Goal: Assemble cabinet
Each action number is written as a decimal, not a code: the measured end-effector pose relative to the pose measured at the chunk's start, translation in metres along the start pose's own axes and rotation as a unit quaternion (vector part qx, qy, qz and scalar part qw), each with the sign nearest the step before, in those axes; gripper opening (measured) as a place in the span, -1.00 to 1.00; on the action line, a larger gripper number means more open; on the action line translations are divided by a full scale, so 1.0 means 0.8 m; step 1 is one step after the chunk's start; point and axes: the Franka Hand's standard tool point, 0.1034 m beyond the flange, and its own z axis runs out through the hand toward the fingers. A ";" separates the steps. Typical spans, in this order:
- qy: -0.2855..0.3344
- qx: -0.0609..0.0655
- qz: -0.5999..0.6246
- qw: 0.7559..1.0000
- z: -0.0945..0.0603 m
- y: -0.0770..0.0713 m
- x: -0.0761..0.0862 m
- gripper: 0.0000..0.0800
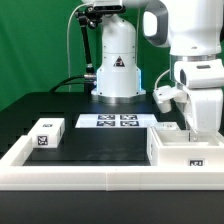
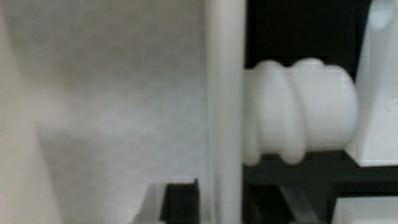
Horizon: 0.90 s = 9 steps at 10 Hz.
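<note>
The white cabinet body [image 1: 178,147], an open box with a tag on its front, stands at the exterior view's right. A small white tagged block [image 1: 47,133] lies apart at the left. My gripper [image 1: 201,124] reaches down onto the box's back wall, near its middle. In the wrist view the gripper [image 2: 221,205] has a dark fingertip [image 2: 182,203] on each side of a thin upright white wall [image 2: 222,100], and both sit tight against it. A ribbed round white part [image 2: 302,110] sits just beside that wall. A broad white surface [image 2: 98,100] fills the other side.
The marker board [image 1: 118,121] lies flat at the middle back, in front of the arm's base [image 1: 117,65]. A long low white border rail [image 1: 100,172] runs along the front and up both sides. The table top is black.
</note>
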 end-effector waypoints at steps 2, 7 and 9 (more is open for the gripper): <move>0.000 0.000 0.000 1.000 0.000 0.000 0.000 -0.34; 0.000 0.000 0.001 1.000 0.000 0.000 -0.002 0.91; 0.000 0.000 0.001 1.000 0.000 0.000 -0.002 0.98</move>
